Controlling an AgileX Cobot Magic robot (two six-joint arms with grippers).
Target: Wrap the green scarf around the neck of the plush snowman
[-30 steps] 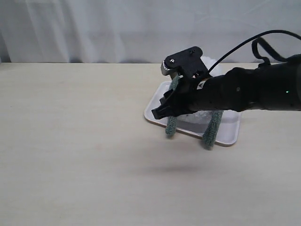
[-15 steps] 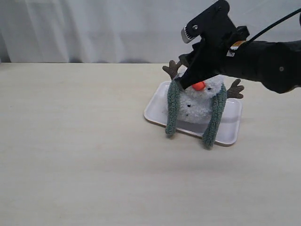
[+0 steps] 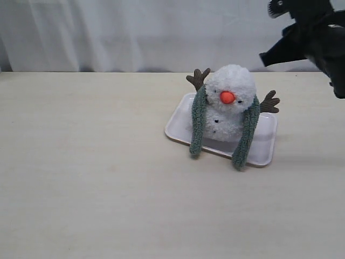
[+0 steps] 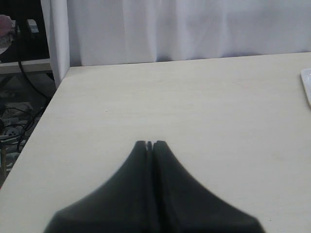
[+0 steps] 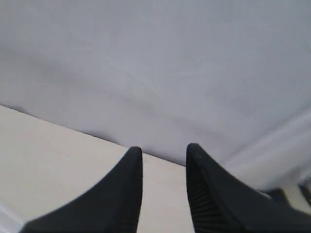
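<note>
Sitting on the white tray [image 3: 267,154] on the counter [image 3: 81,162], the plush snowman [image 3: 232,83] has the green scarf [image 3: 198,124] hanging from the snowman's neck [image 3: 237,107] down both sides. My right tool [image 5: 163,153] hangs high beside it, spread and holding nothing. My left tool [image 4: 149,144] is pressed together, well apart from the tray.

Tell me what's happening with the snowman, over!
Left gripper shut, empty. Right gripper open, up high. Scarf hanging down both sides of snowman. Nothing blocking.
</note>
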